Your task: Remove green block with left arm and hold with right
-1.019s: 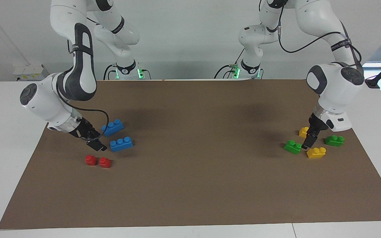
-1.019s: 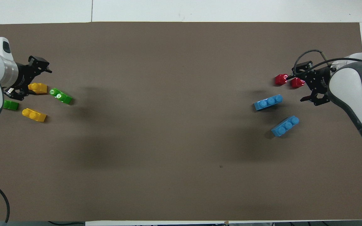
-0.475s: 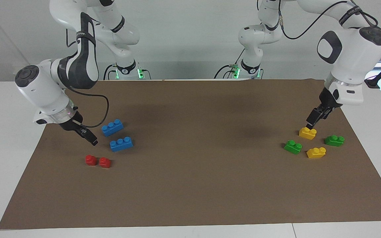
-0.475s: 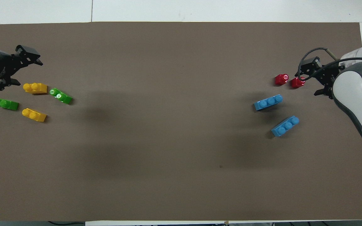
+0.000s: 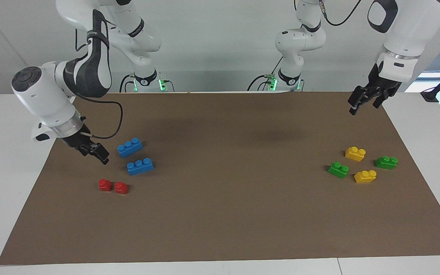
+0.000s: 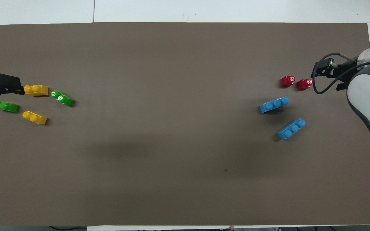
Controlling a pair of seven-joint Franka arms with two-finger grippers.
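The green block [image 5: 338, 169] lies on the brown mat toward the left arm's end, beside two yellow bricks; it also shows in the overhead view [image 6: 62, 98]. My left gripper [image 5: 364, 105] is open and empty, raised high over the mat's edge, well clear of the block; the overhead view shows it [image 6: 2, 93] at the picture's edge. My right gripper [image 5: 98, 155] is open and empty, raised over the mat beside the blue bricks at the right arm's end; it also shows in the overhead view [image 6: 329, 77].
A darker green brick [image 5: 386, 162] and two yellow bricks [image 5: 355, 153] [image 5: 365, 176] lie around the green block. Two blue three-stud bricks [image 5: 130, 147] [image 5: 139, 166] and two red blocks [image 5: 105, 185] [image 5: 121, 187] lie at the right arm's end.
My left gripper has risen from among the yellow and green bricks and drawn back toward the robots, empty. My right gripper has lifted a little and drawn back from the red blocks.
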